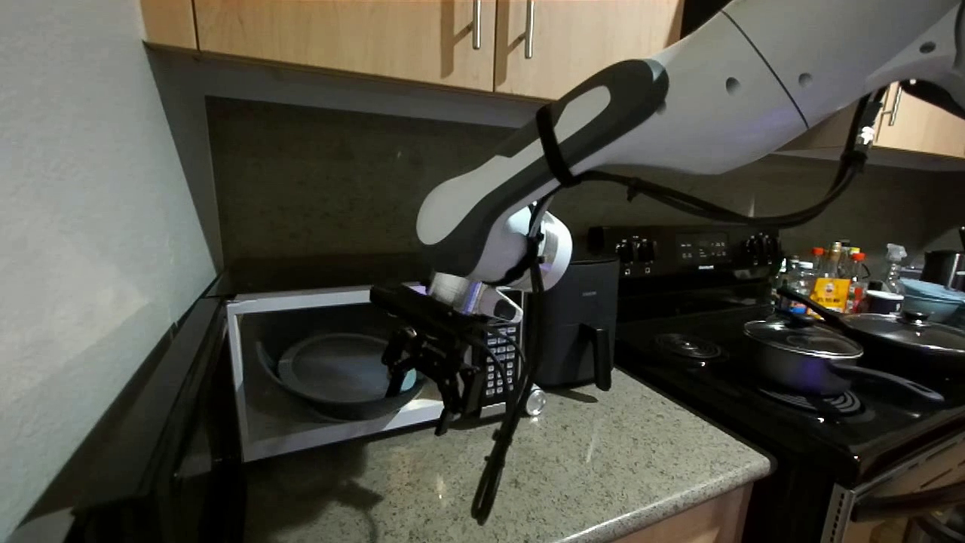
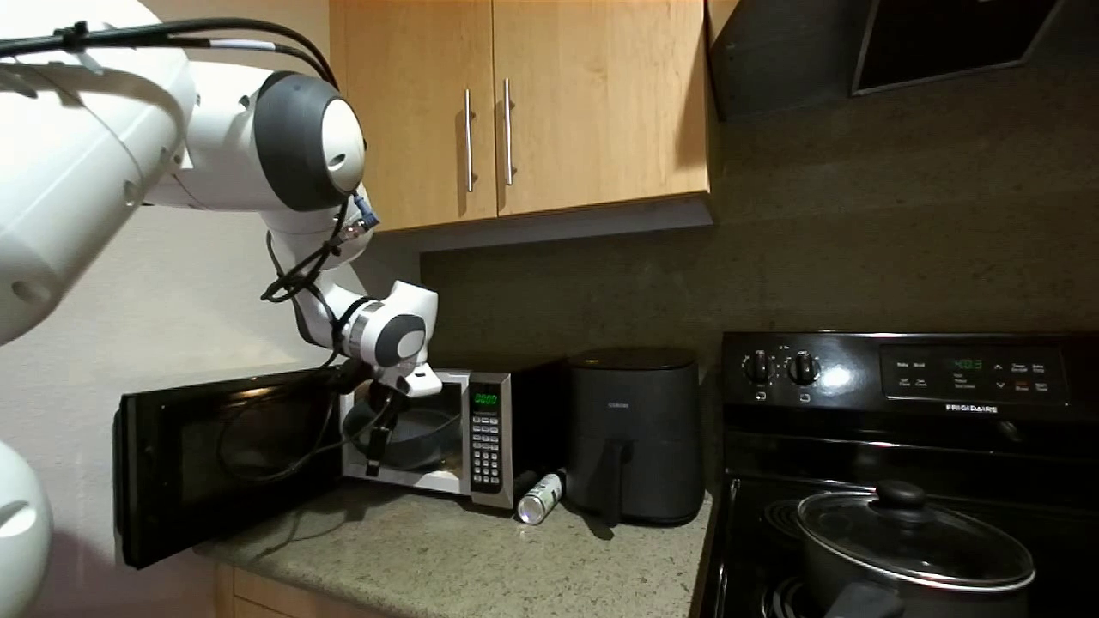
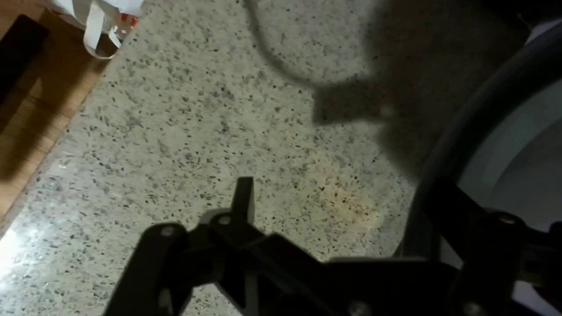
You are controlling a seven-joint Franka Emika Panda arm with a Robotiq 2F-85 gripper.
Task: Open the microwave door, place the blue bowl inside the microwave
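The microwave [image 1: 317, 303] stands at the left end of the counter, its steel frame and green display also visible in an exterior view [image 2: 410, 481]. Its door [image 2: 232, 451] is swung wide open to the left, dark at the left edge in an exterior view [image 1: 151, 430]. The dark blue bowl [image 1: 339, 373] lies in the microwave opening, also seen in an exterior view [image 2: 422, 436]; whether it is fully inside I cannot tell. My gripper [image 1: 421, 401] is open at the bowl's near right rim. In the wrist view, one finger of the gripper [image 3: 342, 188] overlaps the bowl's rim [image 3: 522, 136]; the other is over the counter.
A black air fryer [image 2: 635, 429] and a lying can [image 2: 541, 498] stand right of the microwave. Further right is the stove with a lidded pot [image 2: 919, 532]. Wooden cabinets [image 1: 339, 38] hang above. The speckled counter [image 3: 175, 131] lies in front.
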